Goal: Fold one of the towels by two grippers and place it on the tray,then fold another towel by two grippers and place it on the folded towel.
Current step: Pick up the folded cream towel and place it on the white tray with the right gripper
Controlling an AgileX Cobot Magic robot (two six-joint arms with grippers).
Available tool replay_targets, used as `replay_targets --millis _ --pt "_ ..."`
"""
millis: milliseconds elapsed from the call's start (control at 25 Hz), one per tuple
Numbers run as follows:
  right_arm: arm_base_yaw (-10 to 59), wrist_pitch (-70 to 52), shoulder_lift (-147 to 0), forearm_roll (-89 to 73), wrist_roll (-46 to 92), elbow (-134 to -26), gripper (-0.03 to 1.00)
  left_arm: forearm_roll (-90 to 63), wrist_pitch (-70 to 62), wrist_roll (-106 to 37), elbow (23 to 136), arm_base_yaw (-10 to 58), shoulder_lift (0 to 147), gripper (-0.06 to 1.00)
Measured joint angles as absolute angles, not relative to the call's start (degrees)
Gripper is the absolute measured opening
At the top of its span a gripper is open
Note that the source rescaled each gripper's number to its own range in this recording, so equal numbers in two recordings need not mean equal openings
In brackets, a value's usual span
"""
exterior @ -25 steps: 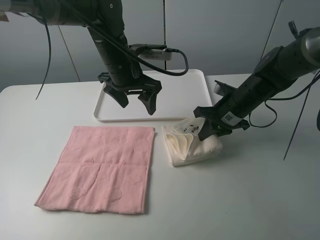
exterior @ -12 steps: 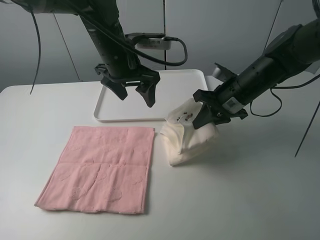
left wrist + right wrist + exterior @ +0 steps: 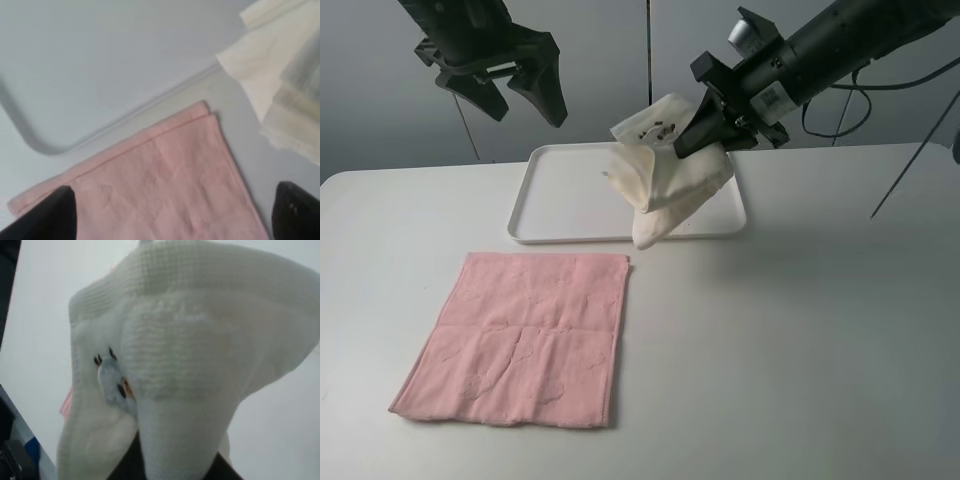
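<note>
The cream towel hangs bunched, pinched in the right end effector above the tray — clear of the white surface. One pink towel lies flat before the tray. The left end effector hovers spread, high at the left. Behind is a grey wall — two towels, one tray.

Bunched cream towel hangs in the air above the white tray; pink towel lies flat near the tray's front rim.
</note>
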State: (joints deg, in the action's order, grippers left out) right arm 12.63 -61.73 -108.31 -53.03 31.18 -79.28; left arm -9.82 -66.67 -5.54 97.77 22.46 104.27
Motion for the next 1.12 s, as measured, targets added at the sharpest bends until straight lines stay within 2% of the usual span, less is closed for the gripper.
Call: replay_targets --millis 200,680,1120 --pt "12.6 -63.2 -111.7 -53.5 28.2 -86.7 0.13 -9.6 -67.8 -5.9 97.8 20.1 102.6 0.99" --pt "12.6 -62.6 -127.6 -62.4 26.6 -101.1 0.13 -9.1 -67.7 -6.0 97.8 20.0 102.5 0.99" --pt "12.6 -58.3 -135.2 -70.6 29.0 -106.4 0.13 -9.1 -67.2 -6.0 97.8 20.0 102.5 0.99"
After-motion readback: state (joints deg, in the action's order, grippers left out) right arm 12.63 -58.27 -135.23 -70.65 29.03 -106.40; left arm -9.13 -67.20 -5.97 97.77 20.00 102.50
